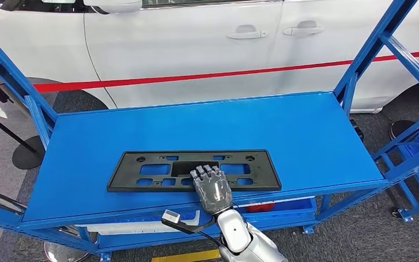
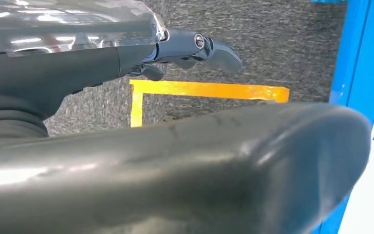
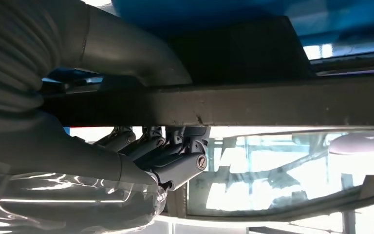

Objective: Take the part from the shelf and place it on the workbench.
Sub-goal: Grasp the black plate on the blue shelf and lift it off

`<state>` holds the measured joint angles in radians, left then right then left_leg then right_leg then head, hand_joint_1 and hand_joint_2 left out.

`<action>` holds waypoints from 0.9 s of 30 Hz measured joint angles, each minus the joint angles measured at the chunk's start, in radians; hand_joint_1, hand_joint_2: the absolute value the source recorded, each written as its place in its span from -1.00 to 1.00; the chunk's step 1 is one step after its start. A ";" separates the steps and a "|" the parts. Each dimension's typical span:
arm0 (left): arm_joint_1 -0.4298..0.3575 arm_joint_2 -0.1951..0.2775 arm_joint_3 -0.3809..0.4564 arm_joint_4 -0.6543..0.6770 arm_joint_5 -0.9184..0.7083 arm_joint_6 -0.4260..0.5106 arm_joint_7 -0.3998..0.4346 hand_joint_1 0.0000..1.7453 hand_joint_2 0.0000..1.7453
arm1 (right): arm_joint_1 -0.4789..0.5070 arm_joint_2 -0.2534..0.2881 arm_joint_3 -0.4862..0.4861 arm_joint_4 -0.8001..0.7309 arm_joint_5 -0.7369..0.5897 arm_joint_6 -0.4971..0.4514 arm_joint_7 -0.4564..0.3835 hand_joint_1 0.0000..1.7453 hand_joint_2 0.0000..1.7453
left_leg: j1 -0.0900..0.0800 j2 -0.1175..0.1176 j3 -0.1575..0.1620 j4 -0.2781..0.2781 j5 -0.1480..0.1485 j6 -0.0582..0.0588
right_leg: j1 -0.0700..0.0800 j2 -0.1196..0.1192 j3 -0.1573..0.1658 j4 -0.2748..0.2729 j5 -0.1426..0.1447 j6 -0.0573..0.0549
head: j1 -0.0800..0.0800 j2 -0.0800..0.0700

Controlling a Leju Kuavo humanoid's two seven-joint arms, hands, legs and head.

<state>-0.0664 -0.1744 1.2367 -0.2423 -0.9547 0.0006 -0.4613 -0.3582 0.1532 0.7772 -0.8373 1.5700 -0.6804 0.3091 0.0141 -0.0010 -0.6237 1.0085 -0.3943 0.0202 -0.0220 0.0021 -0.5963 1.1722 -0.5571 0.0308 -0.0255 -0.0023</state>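
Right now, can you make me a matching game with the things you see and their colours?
Things:
1. shelf
2. flat part under the right hand
3. car
4. floor tape

Colours:
A. white
B. yellow
C. blue
D. black

Pairs: 1-C, 2-D, 3-A, 4-B
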 joint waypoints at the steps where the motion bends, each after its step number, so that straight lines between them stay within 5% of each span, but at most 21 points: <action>1: -0.001 -0.001 0.000 0.000 0.000 0.000 0.000 -1.00 -1.00 | 0.003 0.001 -0.008 -0.008 0.000 -0.001 -0.013 1.00 1.00 | 0.000 -0.001 -0.004 0.004 0.002 -0.004 | 0.000 0.000 0.037 -0.064 0.023 -0.001 | 0.000 0.000; 3: -0.001 -0.002 0.000 0.000 0.000 -0.001 -0.001 -1.00 -1.00 | 0.018 0.007 -0.037 -0.037 -0.003 -0.003 -0.056 1.00 1.00 | -0.001 -0.004 -0.010 0.010 0.007 -0.016 | 0.003 0.002 0.075 -0.139 0.046 -0.008 | 0.000 0.000; 6: 0.002 -0.002 0.004 0.000 0.001 0.002 -0.002 -1.00 -1.00 | 0.058 0.027 -0.103 -0.110 -0.063 -0.002 -0.188 1.00 1.00 | 0.001 -0.006 -0.019 0.011 0.017 -0.038 | 0.006 0.004 0.062 -0.150 0.058 -0.030 | -0.001 0.000; 8: 0.004 -0.002 0.010 0.000 0.003 0.004 -0.002 -1.00 -1.00 | 0.091 0.049 -0.159 -0.186 -0.182 0.013 -0.309 1.00 1.00 | 0.005 -0.005 -0.039 0.052 -0.031 -0.049 | 0.004 0.001 0.047 -0.152 0.075 -0.047 | -0.001 0.000; 11: 0.004 -0.002 0.022 0.000 0.009 0.005 0.000 -1.00 -1.00 | 0.134 0.074 -0.229 -0.351 -0.494 0.081 -0.467 1.00 1.00 | 0.007 -0.003 -0.089 0.233 -0.167 -0.057 | 0.009 -0.003 0.016 -0.151 0.098 -0.059 | -0.002 0.000; 13: 0.004 -0.002 0.030 0.000 0.012 0.005 0.003 -1.00 -1.00 | 0.170 0.077 -0.258 -0.485 -0.718 0.140 -0.539 1.00 1.00 | 0.007 -0.003 -0.081 0.299 -0.187 -0.056 | 0.014 -0.006 -0.005 -0.149 0.113 -0.059 | -0.002 0.000; 14: 0.004 -0.002 0.033 0.000 0.013 0.004 0.005 -1.00 -1.00 | 0.190 0.077 -0.269 -0.551 -0.820 0.168 -0.568 1.00 1.00 | 0.007 -0.003 -0.050 0.278 -0.170 -0.054 | 0.016 -0.007 -0.015 -0.147 0.120 -0.058 | -0.002 0.000; 16: 0.002 0.001 0.040 0.000 0.013 0.004 0.009 -1.00 -1.00 | 0.230 0.074 -0.285 -0.675 -0.988 0.210 -0.613 1.00 1.00 | 0.005 -0.004 0.056 0.141 -0.133 -0.042 | 0.018 -0.006 -0.032 -0.145 0.135 -0.054 | -0.002 0.000; 18: -0.001 0.004 0.047 0.000 0.015 0.003 0.011 -1.00 -1.00 | 0.264 0.066 -0.293 -0.791 -1.112 0.243 -0.651 1.00 1.00 | -0.002 -0.005 0.133 0.021 -0.128 -0.030 | 0.018 -0.005 -0.042 -0.144 0.150 -0.043 | -0.001 0.000; 21: -0.003 0.006 0.057 0.000 0.020 0.003 0.013 -1.00 -1.00 | 0.299 0.047 -0.299 -0.957 -1.236 0.289 -0.695 1.00 1.00 | -0.009 -0.004 0.139 -0.015 -0.116 -0.014 | 0.014 -0.005 -0.046 -0.149 0.169 -0.022 | -0.001 0.000; 22: -0.003 0.005 0.061 0.000 0.022 0.003 0.012 -1.00 -1.00 | 0.312 0.039 -0.302 -1.006 -1.267 0.302 -0.707 1.00 1.00 | -0.008 -0.002 0.134 -0.021 -0.107 -0.007 | 0.013 -0.004 -0.051 -0.143 0.160 -0.016 | -0.002 0.000; 24: -0.004 0.005 0.068 0.001 0.028 0.003 0.011 -1.00 -1.00 | 0.341 0.021 -0.307 -1.092 -1.314 0.324 -0.731 1.00 1.00 | -0.003 0.003 0.118 -0.031 -0.084 0.008 | 0.011 -0.001 -0.074 -0.083 0.091 -0.007 | 0.000 0.000; 26: -0.004 0.005 0.077 0.001 0.039 0.004 0.009 -1.00 -1.00 | 0.370 0.002 -0.311 -1.162 -1.345 0.342 -0.755 1.00 1.00 | -0.004 0.005 0.094 -0.031 -0.068 0.014 | 0.009 -0.001 -0.111 0.037 0.002 -0.001 | 0.001 0.000; 27: -0.004 0.005 0.081 0.001 0.044 0.005 0.008 -1.00 -1.00 | 0.387 -0.008 -0.312 -1.192 -1.355 0.349 -0.766 1.00 1.00 | -0.004 0.006 0.082 -0.030 -0.060 0.014 | 0.008 -0.001 -0.123 0.092 -0.016 0.002 | 0.001 0.000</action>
<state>-0.0708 -0.1694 1.3176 -0.2415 -0.9106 0.0055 -0.4535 0.0285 0.1454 0.4654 -2.0288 0.2151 -0.3314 -0.4573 0.0098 0.0045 -0.5421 0.9785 -0.4542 0.0340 -0.0136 0.0010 -0.7190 1.2642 -0.5732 0.0327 -0.0242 -0.0023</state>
